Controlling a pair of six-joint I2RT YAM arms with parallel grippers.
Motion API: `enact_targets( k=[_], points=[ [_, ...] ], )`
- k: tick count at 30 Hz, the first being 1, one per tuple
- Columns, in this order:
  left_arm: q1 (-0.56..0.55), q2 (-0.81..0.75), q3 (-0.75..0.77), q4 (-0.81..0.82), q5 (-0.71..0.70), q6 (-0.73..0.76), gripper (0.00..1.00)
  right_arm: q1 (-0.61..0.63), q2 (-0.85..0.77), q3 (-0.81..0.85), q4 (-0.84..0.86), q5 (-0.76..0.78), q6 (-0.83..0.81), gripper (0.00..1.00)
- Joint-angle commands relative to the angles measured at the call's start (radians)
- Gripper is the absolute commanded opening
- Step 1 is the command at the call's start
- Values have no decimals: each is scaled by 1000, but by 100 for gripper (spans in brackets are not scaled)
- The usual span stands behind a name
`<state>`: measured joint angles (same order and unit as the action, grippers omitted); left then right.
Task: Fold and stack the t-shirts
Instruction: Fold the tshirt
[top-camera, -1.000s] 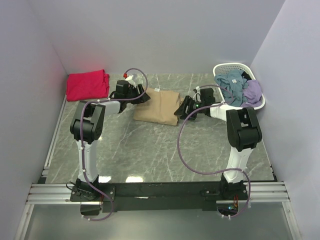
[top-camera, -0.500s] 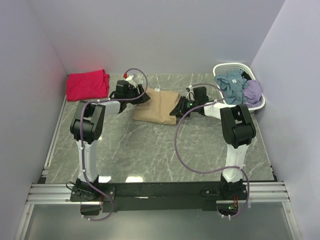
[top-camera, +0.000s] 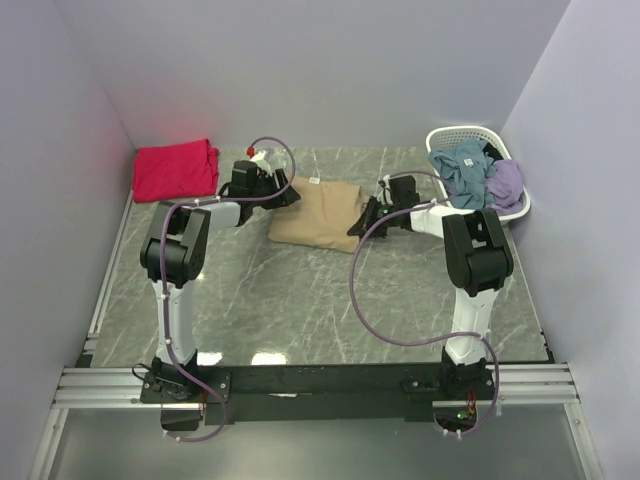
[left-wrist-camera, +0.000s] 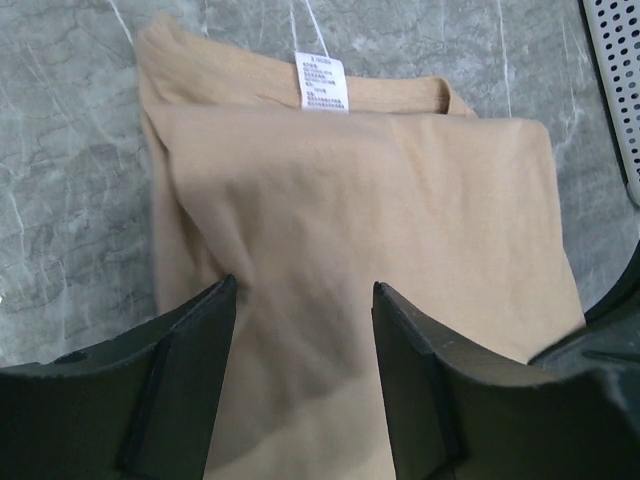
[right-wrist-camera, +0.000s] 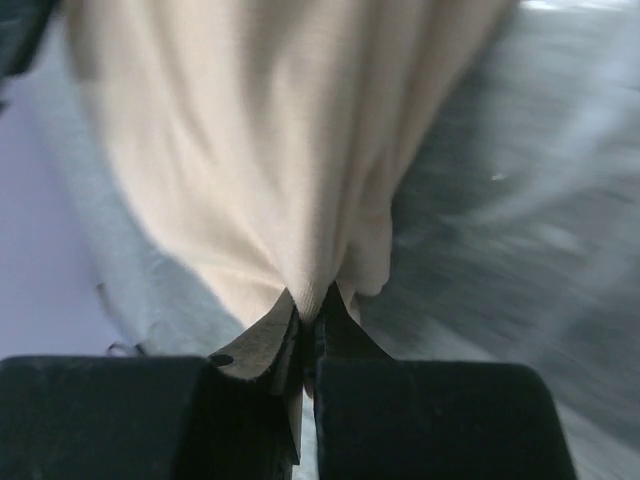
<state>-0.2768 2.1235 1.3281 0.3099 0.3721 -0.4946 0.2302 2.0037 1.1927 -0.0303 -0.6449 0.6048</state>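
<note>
The right gripper (right-wrist-camera: 308, 325) has moved onto the tan t-shirt (top-camera: 318, 215), jaws now clamped on its edge.

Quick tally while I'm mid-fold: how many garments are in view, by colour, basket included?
tan tee: 1
red tee: 1
blue-grey cloth, in the basket: 1
purple cloth, in the basket: 1
black cloth, in the basket: 1
Total: 5 visible; the basket may hide more.
</note>
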Motion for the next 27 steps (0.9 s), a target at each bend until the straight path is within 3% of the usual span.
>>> enact_targets(
  k=[1,7,8,9,12,13,22,27],
  points=[
    [7,-50,-12,34,40,-16,62,-46,-57,44,-204,218,-112,0],
    [7,-42,-40,77,67,-47,62,-83,-37,38,-227,255,-134,4],
    [7,-42,-43,78,68,-48,62,-83,-36,44,-226,220,-140,16],
    [7,-45,-47,78,71,-48,62,-83,-36,44,-221,211,-145,40],
    [7,-59,-58,81,59,-44,62,-83,-54,38,-197,166,-154,65],
    [7,-69,-58,80,54,-41,62,-83,-74,38,-189,168,-155,68],
    [7,-204,-43,60,11,-36,63,-83,-140,139,-273,330,-214,73],
    [-2,-205,51,37,28,-39,63,-69,-85,298,-321,422,-238,68]
  ],
)
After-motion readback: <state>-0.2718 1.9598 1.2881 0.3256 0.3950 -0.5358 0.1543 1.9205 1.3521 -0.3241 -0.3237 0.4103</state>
